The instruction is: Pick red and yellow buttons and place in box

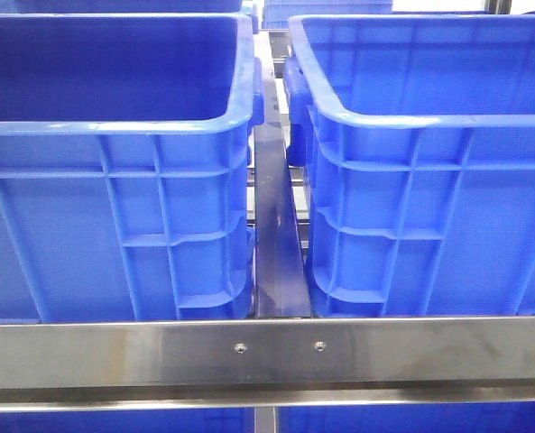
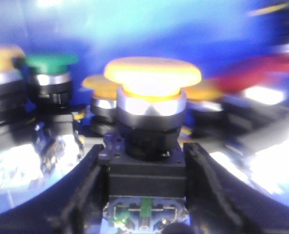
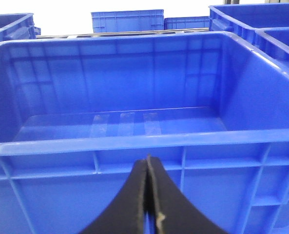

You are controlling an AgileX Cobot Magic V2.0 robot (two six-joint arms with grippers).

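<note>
Inside the left blue ribbed plastic crate, the left gripper clamps an upright yellow mushroom-headed button, cap toward twelve o'clock. Green, yellow and red buttons crowd behind. The right gripper, jaws closed on nothing, faces the right blue crate.

The left wrist view is smeared by blur. Around the yellow button the neighbouring caps lose their edges; a red shape beside it is only a streak, so whether it is a button cannot be told. The left gripper is cut off by the picture's edge. In the front view only a sliver of the left gripper shows, and the left crate and right crate run past the frame, their floors hidden behind their walls.
</note>
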